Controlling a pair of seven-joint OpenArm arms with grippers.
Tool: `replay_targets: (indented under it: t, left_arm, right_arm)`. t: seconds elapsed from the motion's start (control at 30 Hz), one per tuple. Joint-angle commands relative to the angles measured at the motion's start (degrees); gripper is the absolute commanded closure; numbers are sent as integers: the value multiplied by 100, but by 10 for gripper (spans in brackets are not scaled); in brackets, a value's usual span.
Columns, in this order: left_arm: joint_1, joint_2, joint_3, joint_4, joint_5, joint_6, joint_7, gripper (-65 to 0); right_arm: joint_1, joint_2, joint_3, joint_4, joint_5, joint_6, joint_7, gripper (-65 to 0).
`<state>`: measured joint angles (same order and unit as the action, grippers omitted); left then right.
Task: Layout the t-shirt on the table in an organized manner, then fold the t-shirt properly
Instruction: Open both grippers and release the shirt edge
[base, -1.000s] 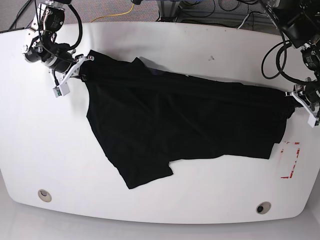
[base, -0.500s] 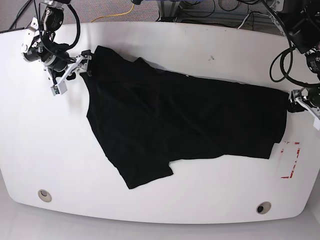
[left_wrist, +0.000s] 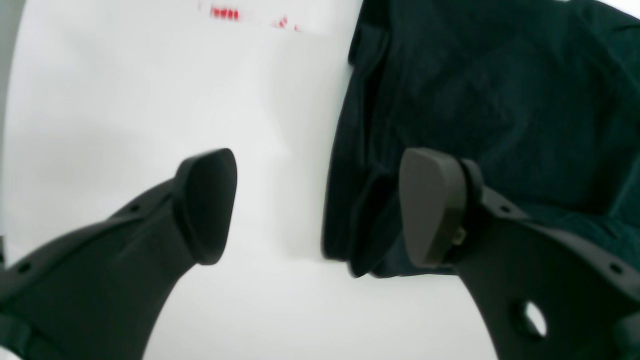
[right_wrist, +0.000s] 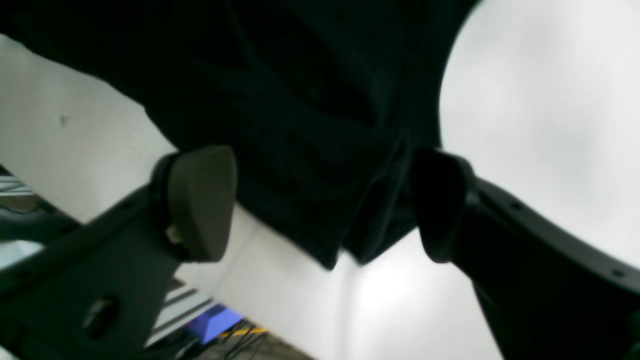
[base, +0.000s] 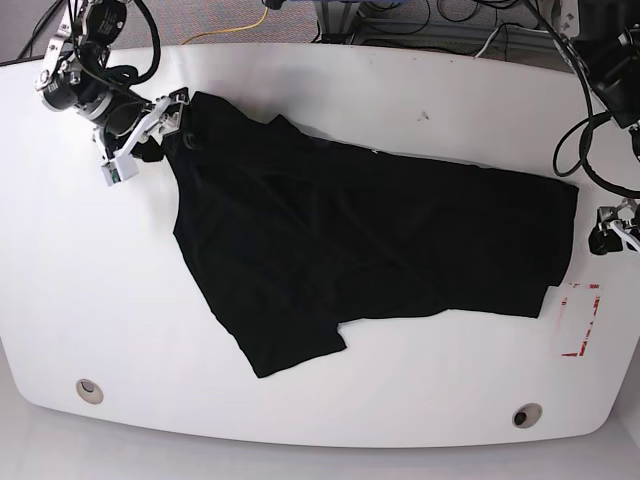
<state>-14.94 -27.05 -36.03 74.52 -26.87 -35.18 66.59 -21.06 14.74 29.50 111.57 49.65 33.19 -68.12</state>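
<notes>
The t-shirt (base: 370, 240) lies spread across the worktop (base: 90, 280) for straightening. Both grippers, left (left_wrist: 320, 205) and right (right_wrist: 320, 200), hold their fingers apart at opposite edges, gripping nothing.

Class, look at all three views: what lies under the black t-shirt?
The t-shirt lies directly on the white table, whose bare top shows all around it. Nothing else shows beneath, but the cloth hides whatever it covers, including its own underside.
</notes>
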Motion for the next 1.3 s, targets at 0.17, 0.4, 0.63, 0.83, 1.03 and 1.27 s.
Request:
replay_targets:
  t: [0.17,0.4,0.63,0.83,1.03,1.27]
  left_arm:
    - [136,-166,-41,992,-121,-21,-140,-478]
    - [461,-130,-58,1625,-121,-21,-140,-478]
    - [654,-113,-41,1757,-121,-21,-140,-478]
    - [751,-113,-67,1765,-121,-21,-140,-478]
    - [769,-113,-67,1765,-121,-21,-140,-478]
    - [786,-113,-67,1765,-121,-21,-140,-478]
  right_arm:
    - [-606,-19,44,91,464,61,126,-510]
    - [-931,-397,316,65,429,70,293,-510]
    - [-914,-494,281,-401,455,70,293,-510]
    - [-747,-485,123,-1157,446,316,319,-510]
    - [-562,-468,132,-1465,437,650,311,-510]
    - [-474,-468,105,-1465,455,659,284,-507]
